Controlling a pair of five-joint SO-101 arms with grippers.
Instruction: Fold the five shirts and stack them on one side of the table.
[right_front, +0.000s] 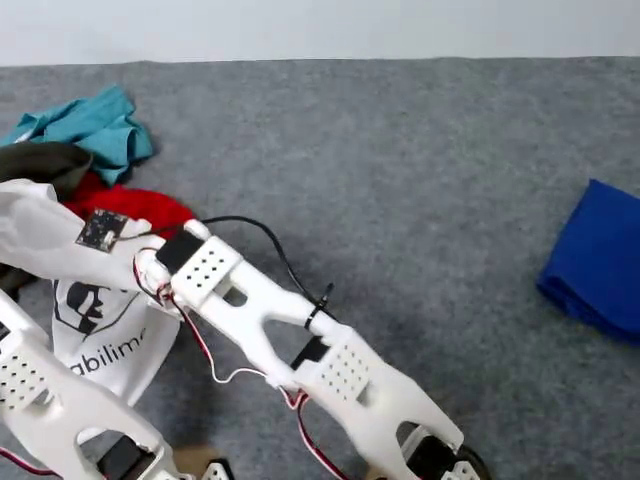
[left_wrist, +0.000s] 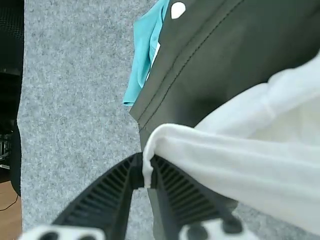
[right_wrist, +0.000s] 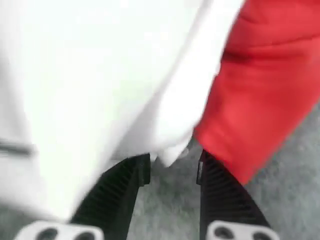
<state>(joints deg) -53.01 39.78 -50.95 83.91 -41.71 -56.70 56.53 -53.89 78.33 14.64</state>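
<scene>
A white shirt with a dark print hangs at the near left of the grey table. My left gripper is shut on its hem, just above a dark shirt and a teal shirt. My right gripper is open, with an edge of the white shirt hanging between its fingers and a red shirt close beside it. At the far left lie the teal shirt, the dark shirt and the red shirt. A folded blue shirt rests at the right edge.
Both white arms come in from the near edge and lean toward the left pile, with red and black cables trailing along one. A pale wall runs behind the grey felt table.
</scene>
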